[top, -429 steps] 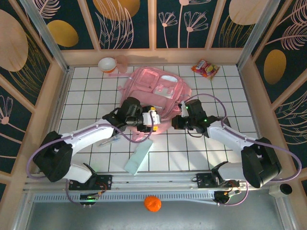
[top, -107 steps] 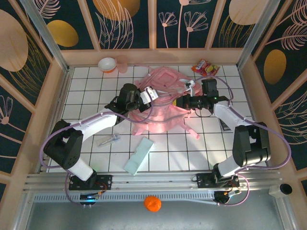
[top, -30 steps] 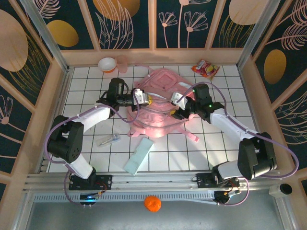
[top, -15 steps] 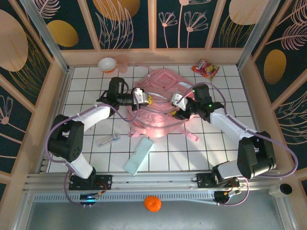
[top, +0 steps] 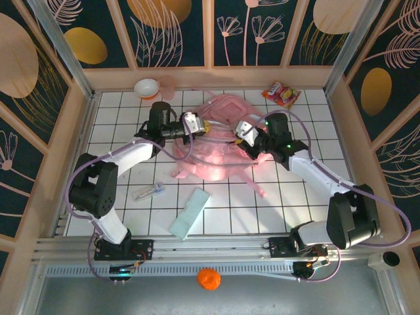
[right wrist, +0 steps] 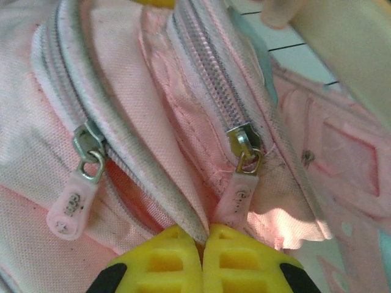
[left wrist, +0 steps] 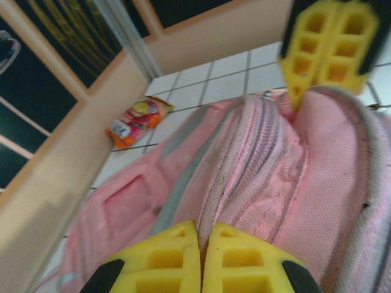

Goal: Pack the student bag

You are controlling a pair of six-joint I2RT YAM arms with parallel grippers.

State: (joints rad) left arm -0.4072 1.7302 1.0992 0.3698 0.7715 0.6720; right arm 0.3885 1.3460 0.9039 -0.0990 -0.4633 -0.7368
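Observation:
The student bag [top: 220, 147], soft and pink, lies bunched in the middle of the tiled table. My left gripper [top: 199, 125] is at its far-left top edge, shut on a fold of fabric by the zipper [left wrist: 201, 229]. The right gripper [top: 240, 134] holds the far-right top edge. In the right wrist view it [right wrist: 204, 231] is shut on the grey zipper edge, with a pink pull tab [right wrist: 239, 196] touching its fingertips. A second pull tab [right wrist: 73, 206] hangs free to the left. The right gripper's yellow fingers [left wrist: 317, 49] also appear in the left wrist view, pressed on the bag [left wrist: 256, 171].
A pale green flat box [top: 190, 212] and a small pen-like item [top: 151, 191] lie on the near tiles. A bowl [top: 146, 87] stands at the far left and a snack packet [top: 281, 94] at the far right. A bag strap [top: 257, 188] trails toward the near right.
The right gripper has shut on the bag's zipper edge. Both grippers have moved slightly toward the far side, and the bag has bunched up and shifted with them.

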